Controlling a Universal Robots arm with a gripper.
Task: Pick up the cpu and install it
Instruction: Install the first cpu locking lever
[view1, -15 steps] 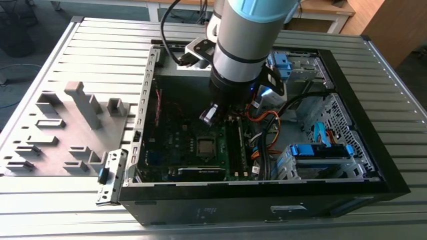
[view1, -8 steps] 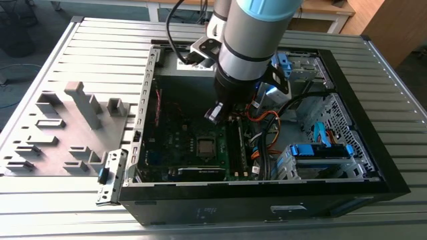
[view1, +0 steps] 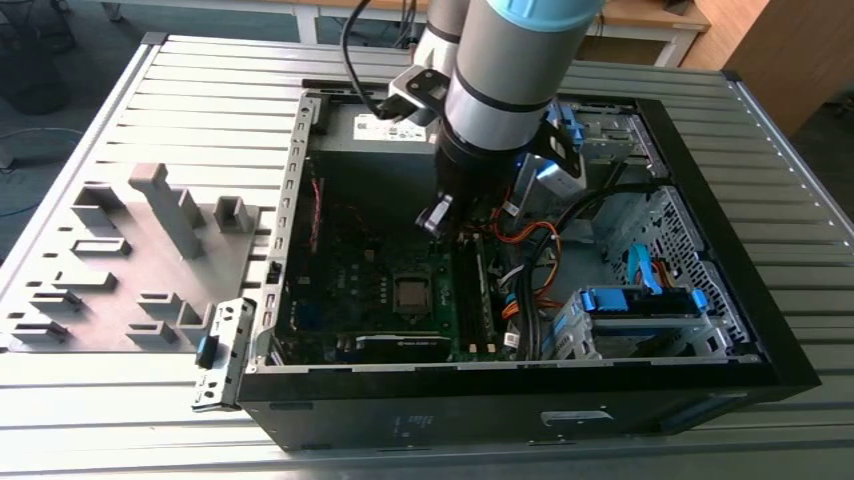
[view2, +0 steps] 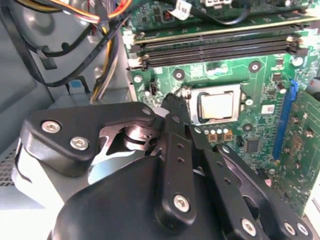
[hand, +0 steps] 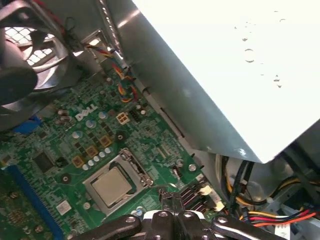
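Here, the gripper (view2: 173, 101) hangs low inside the open computer case (view1: 747, 330), its 2 fingers (view2: 176, 145) drawn together on nothing, tips just beside a corner of the socket (view2: 215, 90). The cpu (view2: 217, 106) lies flat in that socket on the motherboard (view2: 260, 75), silver top up, which suggests it is already seated and needs no grasp. The exterior view sets the arm (view1: 514, 70) plunging over the board's middle, a grey parts tray (view1: 134, 260) beside the case; both wrist views bring out the chip's square fit and the memory slots (view2: 215, 47) nearby.
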